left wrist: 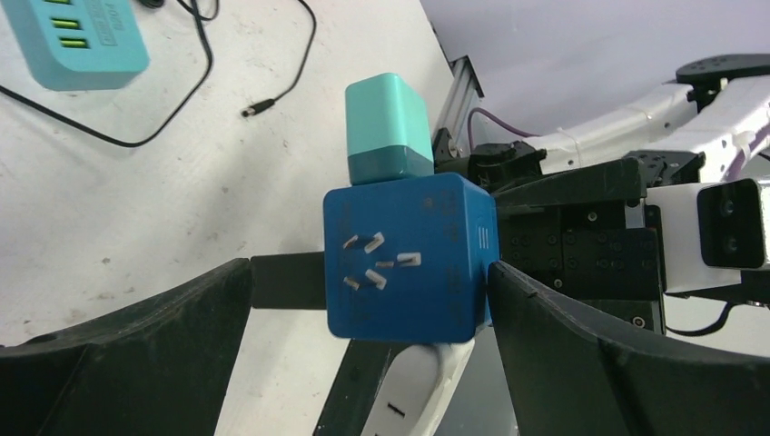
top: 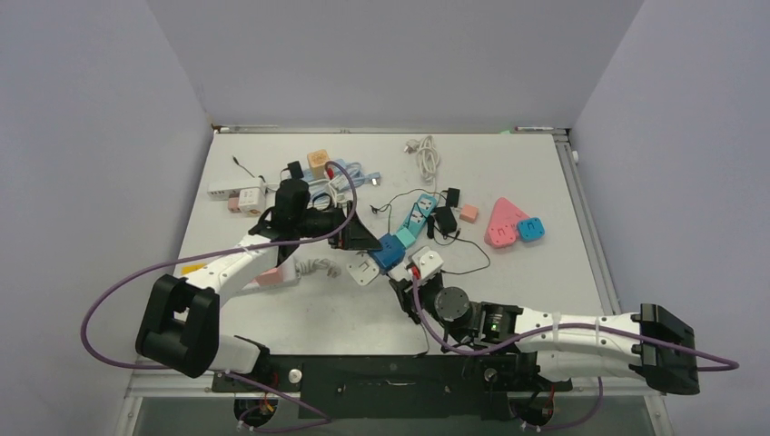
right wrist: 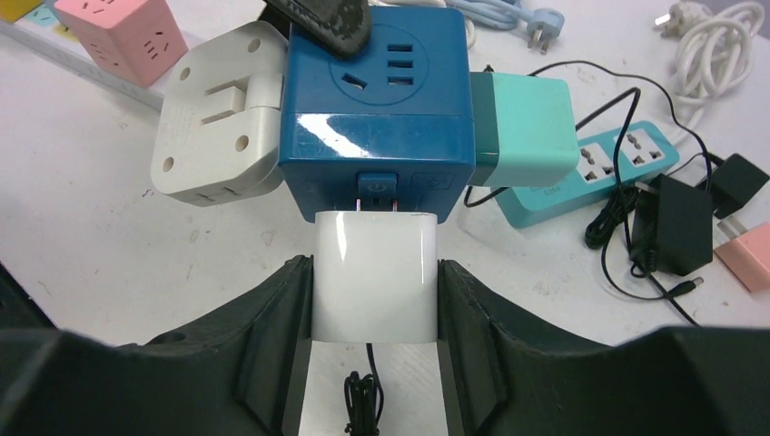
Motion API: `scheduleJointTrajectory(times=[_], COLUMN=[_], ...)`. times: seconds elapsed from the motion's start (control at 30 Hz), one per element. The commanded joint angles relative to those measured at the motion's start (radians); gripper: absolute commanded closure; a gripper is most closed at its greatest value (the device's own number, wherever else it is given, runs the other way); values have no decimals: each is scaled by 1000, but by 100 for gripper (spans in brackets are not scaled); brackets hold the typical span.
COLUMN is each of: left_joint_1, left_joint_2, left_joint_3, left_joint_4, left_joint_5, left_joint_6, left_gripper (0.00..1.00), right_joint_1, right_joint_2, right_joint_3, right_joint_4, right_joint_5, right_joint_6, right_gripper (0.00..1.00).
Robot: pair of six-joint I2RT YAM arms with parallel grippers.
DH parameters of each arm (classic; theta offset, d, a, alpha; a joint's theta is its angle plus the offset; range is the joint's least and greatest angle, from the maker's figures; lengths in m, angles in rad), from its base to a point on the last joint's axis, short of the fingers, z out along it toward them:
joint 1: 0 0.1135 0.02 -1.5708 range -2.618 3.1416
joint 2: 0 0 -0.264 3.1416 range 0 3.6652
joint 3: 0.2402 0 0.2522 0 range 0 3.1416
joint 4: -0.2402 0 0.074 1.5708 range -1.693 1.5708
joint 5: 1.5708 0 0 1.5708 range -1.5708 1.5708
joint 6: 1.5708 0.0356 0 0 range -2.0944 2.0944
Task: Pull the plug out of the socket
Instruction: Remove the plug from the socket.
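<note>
From above, the blue cube socket (top: 390, 252) sits near the middle of the worktop (top: 527, 291), among scattered strips and chargers. The white plug (top: 427, 263) sticks out of its near right side. The left hand (top: 363, 238) reaches the cube from the left, and the right hand (top: 413, 277) comes up from the near side onto the plug.

In the left wrist view, the left hand (left wrist: 368, 272) is spread wide around the blue cube socket (left wrist: 409, 263). One finger lies against the cube's edge and the other stands apart from it, so it grips nothing. A teal adapter (left wrist: 386, 127) is plugged into the cube's far face, and a white flat adapter shows below.

In the right wrist view, the right hand (right wrist: 374, 277) is closed on the two flat sides of the white plug (right wrist: 374, 245), low on its body. Metal prongs show in a narrow gap between the plug and the blue cube socket (right wrist: 377, 100). Whether their tips are seated in it I cannot tell. A white flat adapter (right wrist: 218, 118) hangs off the cube's left.

The plug looks like a light, rigid, glossy shell, so it is likely slippery. The flat sides are the place to hold it, and the pull should be straight along the prongs. The cube also looks light and would probably drag along unless it is braced on its bare faces.
</note>
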Motion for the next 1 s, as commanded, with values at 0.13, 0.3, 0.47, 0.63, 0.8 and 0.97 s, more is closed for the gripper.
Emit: scheduleJointTrajectory(times=[0.13,0.3,0.47,0.63,0.8,0.97], left_joint_1=[-26,-26,-34,-48,-53,-58], left_joint_2=[16,17,22,35,46,53], left_joint_3=[36,36,34,32,20,11], left_joint_4=[81,83,89,109,171,216], left_joint_5=[78,68,75,94,120,142], left_joint_6=[-17,-18,-20,-34,-81,-112], left_gripper=[4,4,3,20,39,58], right_joint_1=[59,73,78,77,75,59], right_joint_2=[20,45,51,48,29,15], right_joint_3=[50,74,77,76,50,39], right_joint_4=[163,146,143,149,174,168], right_joint_5=[12,-2,1,0,-1,-26], right_joint_6=[-141,-160,-158,-155,-140,-122], right_gripper=[95,95,95,95,95,95])
